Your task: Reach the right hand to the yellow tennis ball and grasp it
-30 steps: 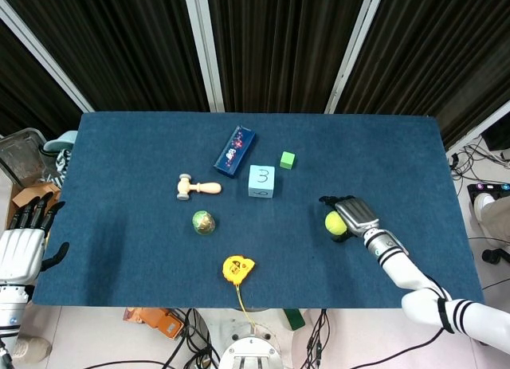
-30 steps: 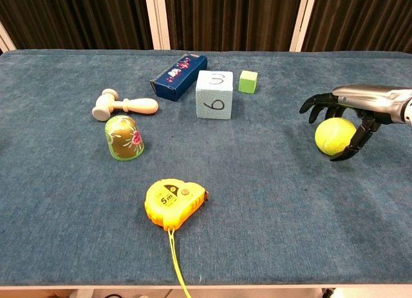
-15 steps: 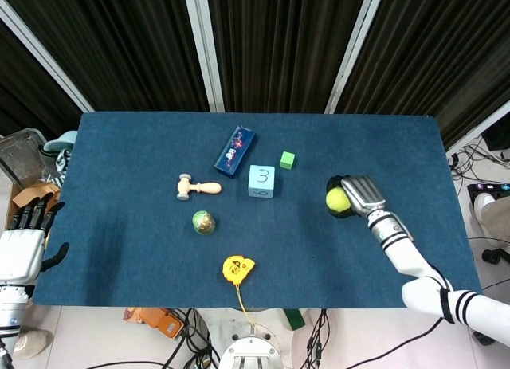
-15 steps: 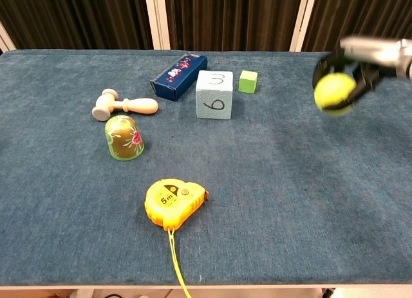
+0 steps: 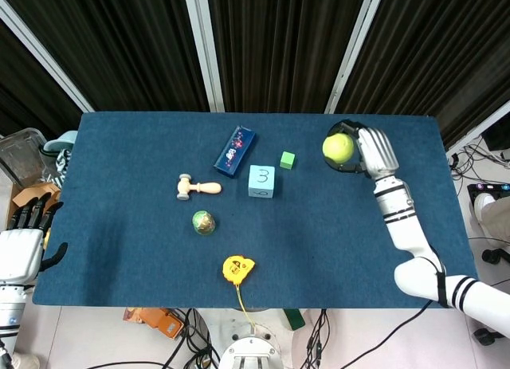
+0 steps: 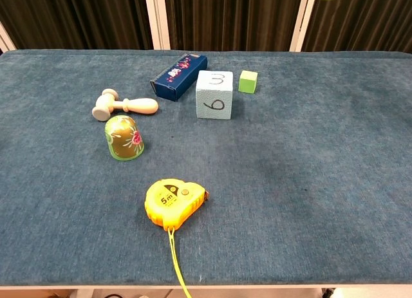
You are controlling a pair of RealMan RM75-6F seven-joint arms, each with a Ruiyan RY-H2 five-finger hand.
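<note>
the right hand (image 5: pixel 368 150) has its fingers clamped round the yellow tennis ball (image 5: pixel 338 148), raised above the desk's (image 5: pixel 119 225) far right corner, left of the palm.

The yellow tennis ball (image 5: pixel 338 148), round and fuzzy, sits gripped in the right hand (image 5: pixel 368 151), raised at the frame's upper right.

Bright even overhead light, soft faint shadows on the table (image 5: pixel 143 249) (no glare), sharp focus, dark curtained background.
</note>
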